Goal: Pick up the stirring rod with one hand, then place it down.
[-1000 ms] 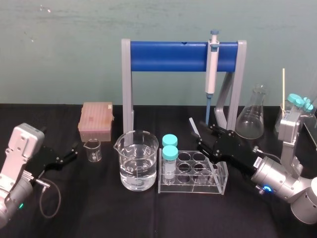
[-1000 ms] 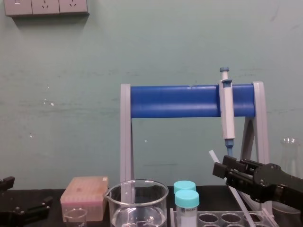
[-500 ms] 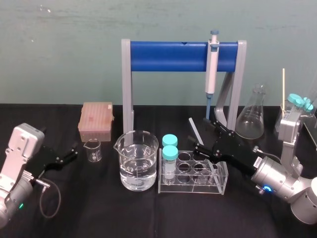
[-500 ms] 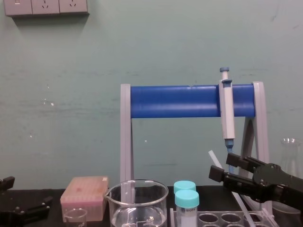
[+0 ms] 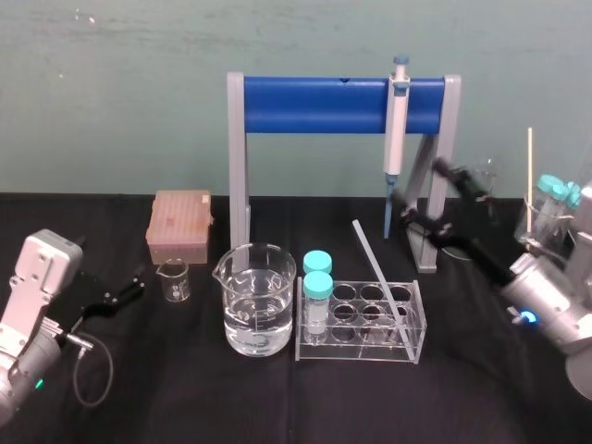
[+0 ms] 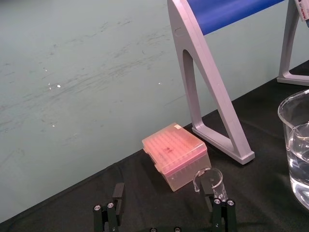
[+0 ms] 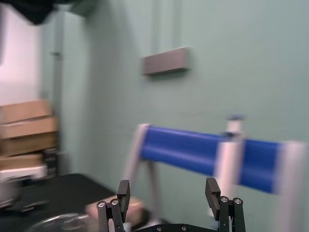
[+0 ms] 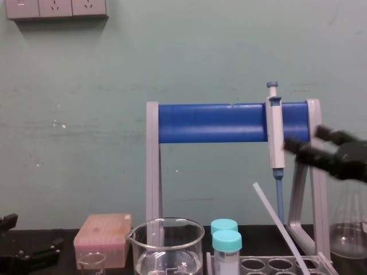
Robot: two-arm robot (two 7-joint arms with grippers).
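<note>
Right gripper (image 5: 424, 192) is now off the stirring rod (image 5: 379, 274) and withdrawn up and back, behind the right end of the tube rack (image 5: 361, 350). Its jaws are spread with nothing between them. The rod stands unaided, so the set-down is judged complete. Its lower end rests in the right side of the rack; exact well unclear. The long axis is slanted, with the free upper end pointing up and toward the rack's left. Left gripper (image 5: 137, 283) is parked well left of the rack, spread and empty.
</note>
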